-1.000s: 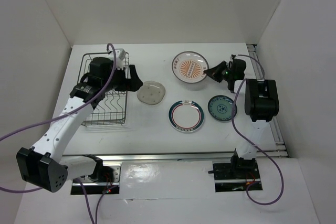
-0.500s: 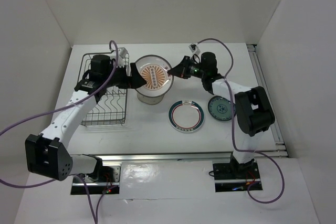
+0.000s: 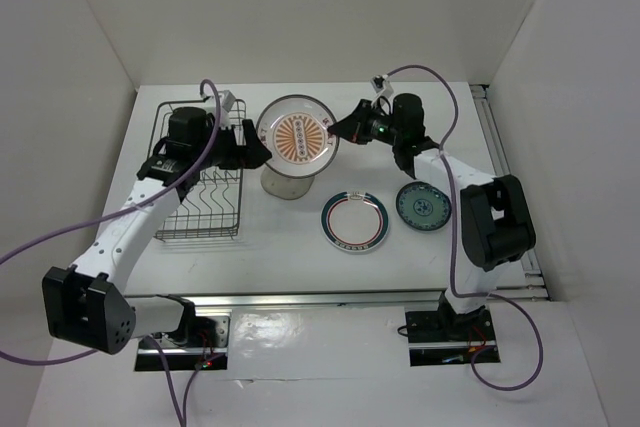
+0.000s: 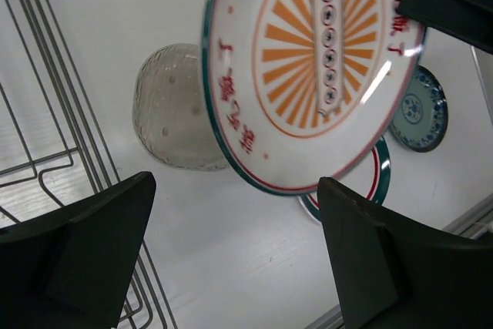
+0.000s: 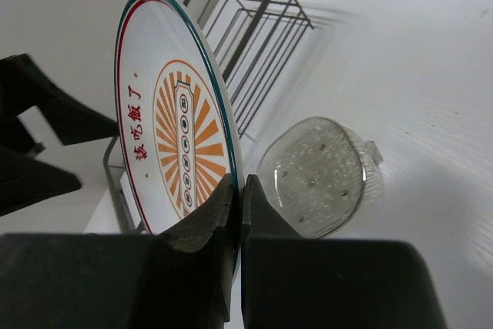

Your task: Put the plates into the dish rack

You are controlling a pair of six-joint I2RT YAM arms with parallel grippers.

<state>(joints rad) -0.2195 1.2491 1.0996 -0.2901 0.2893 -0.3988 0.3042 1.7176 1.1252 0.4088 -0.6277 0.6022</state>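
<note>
- Right end effector (image 5: 239,190): fingers pinched shut on the right rim of the sunburst plate (image 5: 181,152). The plate is held in the air, face up and tilted.
- Left end effector (image 3: 257,150): jaws wide apart, gripping nothing. It sits just beside the plate's opposite rim; contact cannot be told.
- Dish rack (image 3: 205,202): immediately left of the left end effector, long axis near-to-far. The left arm is nearer; the right is well apart from it.
- Judgement: looks like a handover. The rim should seat between the left fingers before the right lets go.
- Grey plate (image 3: 285,185) lies on the surface (image 3: 300,247) under the held plate.
</note>
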